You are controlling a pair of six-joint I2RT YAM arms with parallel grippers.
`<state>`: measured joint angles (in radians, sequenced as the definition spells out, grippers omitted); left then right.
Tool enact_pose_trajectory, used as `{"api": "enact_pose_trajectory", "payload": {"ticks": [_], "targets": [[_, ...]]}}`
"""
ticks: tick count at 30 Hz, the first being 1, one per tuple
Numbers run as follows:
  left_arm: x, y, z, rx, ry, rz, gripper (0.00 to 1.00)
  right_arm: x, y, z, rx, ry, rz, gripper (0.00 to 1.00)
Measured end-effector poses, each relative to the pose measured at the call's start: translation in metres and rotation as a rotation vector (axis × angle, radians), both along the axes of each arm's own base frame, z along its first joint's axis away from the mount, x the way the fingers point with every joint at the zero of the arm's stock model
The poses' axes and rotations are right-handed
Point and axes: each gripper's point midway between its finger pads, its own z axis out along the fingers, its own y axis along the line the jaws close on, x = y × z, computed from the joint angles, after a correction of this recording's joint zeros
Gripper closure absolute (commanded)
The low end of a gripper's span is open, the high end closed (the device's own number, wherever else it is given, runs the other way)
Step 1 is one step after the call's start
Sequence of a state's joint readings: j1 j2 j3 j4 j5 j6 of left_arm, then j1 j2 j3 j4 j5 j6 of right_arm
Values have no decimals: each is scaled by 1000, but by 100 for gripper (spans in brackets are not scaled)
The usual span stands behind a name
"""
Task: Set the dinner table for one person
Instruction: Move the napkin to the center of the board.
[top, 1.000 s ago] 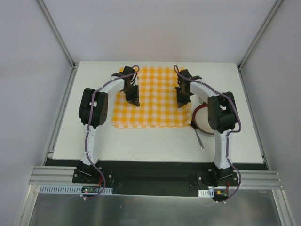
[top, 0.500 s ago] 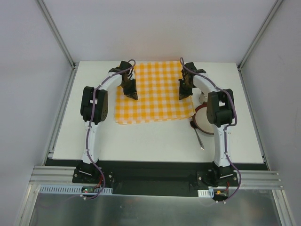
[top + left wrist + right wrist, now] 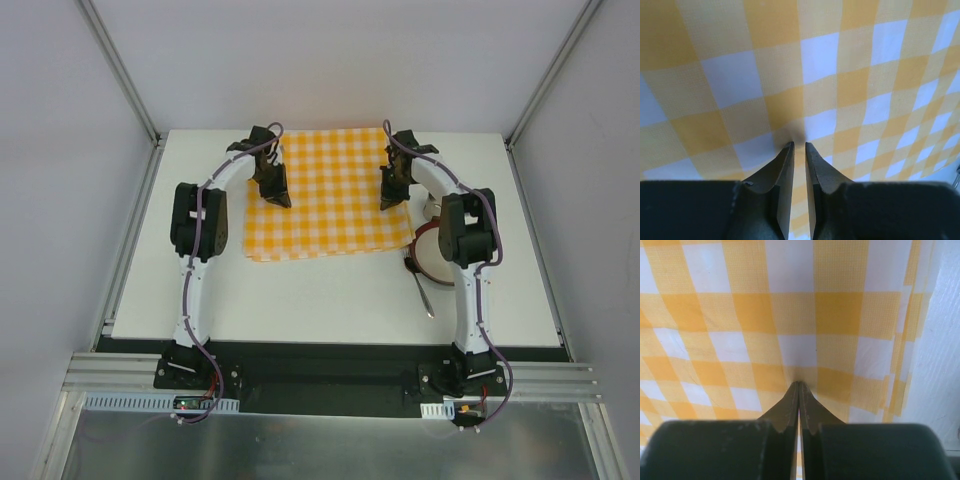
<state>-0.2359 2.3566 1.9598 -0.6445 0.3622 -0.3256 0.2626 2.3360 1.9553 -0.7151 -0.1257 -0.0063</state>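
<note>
The dinner table (image 3: pixel 300 300) is spreading out before both arms, the checked cloth (image 3: pixel 330 200) lying on its far half. The right gripper (image 3: pixel 799 384) is pressing on the cloth, fingers closed; the left gripper (image 3: pixel 799 145) is showing a narrow slit (holding cloth or not, I cannot tell).

The dinner table (image 3: pixel 300 305) lies bare left of the checked cloth (image 3: pixel 330 195). Right of it sit a plate (image 3: pixel 425 262) and spoon (image 3: pixel 422 293) (right arm (image 3: pixel 465 240) overhead).

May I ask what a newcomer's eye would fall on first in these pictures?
The orange-and-white checked cloth at the far middle of the white table, both arms' jaws on it, one near each side. Then the dark-rimmed plate, partly hidden by the right arm, and a spoon beside it.
</note>
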Motion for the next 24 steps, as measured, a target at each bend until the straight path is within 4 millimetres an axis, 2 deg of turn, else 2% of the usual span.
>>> {"api": "enact_pose_trajectory", "payload": {"ticks": [10, 13, 14, 17, 20, 24], "targets": [[22, 32, 1, -4, -16, 70, 86, 5, -3, -1, 38, 8, -8, 99], [23, 36, 1, -7, -14, 77, 87, 5, -3, -1, 49, 9, -10, 84], [23, 36, 1, -8, -14, 77, 88, 5, -3, 0, 53, 9, -12, 73], [23, 35, 1, -10, -13, 76, 87, 7, 0, 2, 69, 1, -12, 61], [19, 34, 0, -20, -2, 72, 87, 8, 0, 5, 69, -17, -8, 60], [8, 35, 5, -19, 11, 70, 85, 7, -11, 13, 26, -38, -16, 59]]}}
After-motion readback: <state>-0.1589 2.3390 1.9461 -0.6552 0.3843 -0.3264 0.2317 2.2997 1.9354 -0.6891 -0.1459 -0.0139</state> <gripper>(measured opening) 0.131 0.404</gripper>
